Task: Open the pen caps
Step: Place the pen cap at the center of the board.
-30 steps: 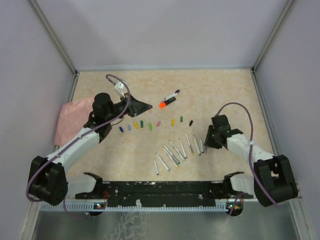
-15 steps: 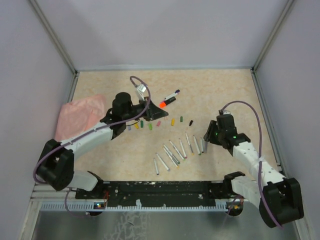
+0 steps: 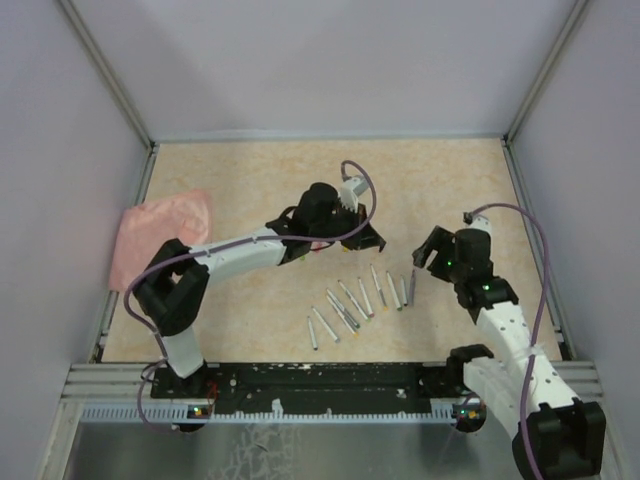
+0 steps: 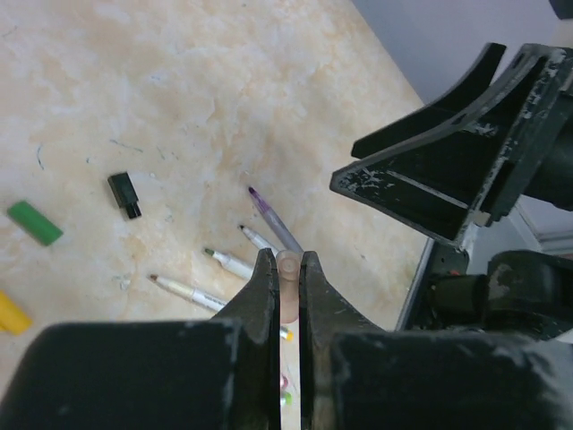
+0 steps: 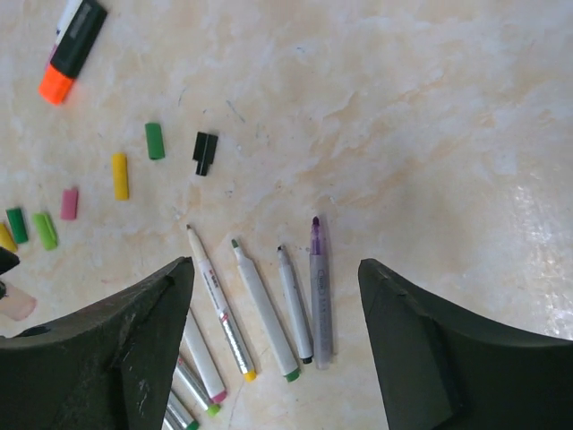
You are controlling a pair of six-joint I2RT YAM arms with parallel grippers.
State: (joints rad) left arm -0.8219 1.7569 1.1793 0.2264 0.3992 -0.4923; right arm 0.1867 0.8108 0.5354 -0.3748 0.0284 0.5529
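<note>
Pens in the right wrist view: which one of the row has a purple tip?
The rightmost pen of the row; the tips beside it are dark and green.

The table [image 3: 450, 180] is marbled beige (cloth [image 3: 160, 235] pink, cap [image 5: 155, 141] green).

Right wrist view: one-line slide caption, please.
Right arm's open black fingers hover over a row of uncapped white marker pens; small coloured plastic caps and a dark orange-tipped highlighter lie beyond.
</note>
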